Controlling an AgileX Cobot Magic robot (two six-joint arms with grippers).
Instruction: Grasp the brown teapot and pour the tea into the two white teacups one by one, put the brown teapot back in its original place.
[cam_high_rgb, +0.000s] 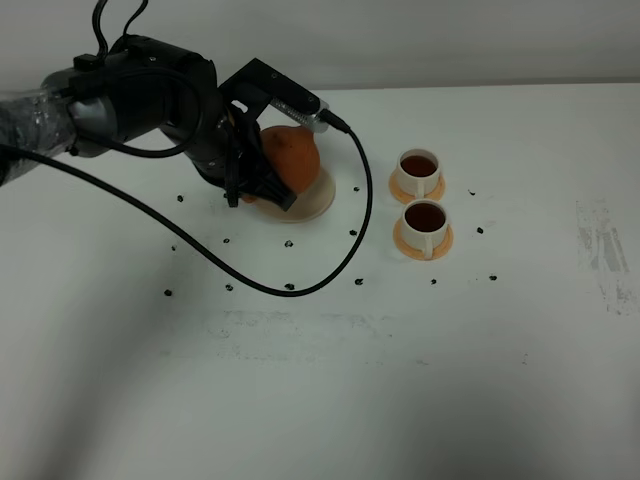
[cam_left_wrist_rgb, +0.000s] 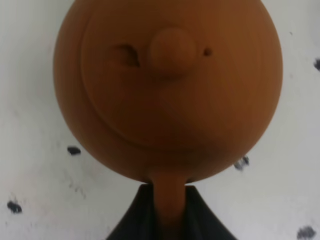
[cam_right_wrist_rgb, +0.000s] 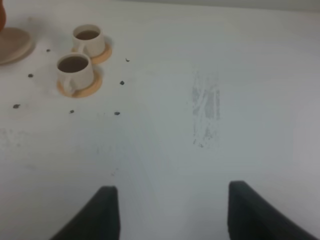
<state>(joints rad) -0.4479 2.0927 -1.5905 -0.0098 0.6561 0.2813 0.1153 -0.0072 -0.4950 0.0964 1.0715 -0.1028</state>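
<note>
The left gripper (cam_high_rgb: 262, 185) is clamped on the loop handle (cam_left_wrist_rgb: 169, 210) of the brown teapot (cam_high_rgb: 293, 157), its dark jaws pressed against either side of the handle in the left wrist view. The teapot sits over the cream saucer (cam_high_rgb: 318, 200) toward the far left part of the table (cam_high_rgb: 320, 380), partly screened by the arm; whether its base touches the saucer or hangs just above it cannot be told. Handle, knobbed lid (cam_left_wrist_rgb: 172, 50) and body line up along the gripper's own reach, so the pot's long axis runs straight out from the jaws, handle nearest them and the spout on the far side, out of sight.

The two white teacups stand side by side on orange coasters to the right of the saucer, nearer the table's middle: the farther cup (cam_high_rgb: 418, 168) and the nearer cup (cam_high_rgb: 425, 220). Both show dark liquid inside, which suggests pouring is done and only setting the pot down and letting go is left.

The right gripper (cam_right_wrist_rgb: 170, 210) hangs over bare table well to the right of the cups, its fingers spread and holding nothing. The left arm is plainly the nearer, and the one engaged.
</note>
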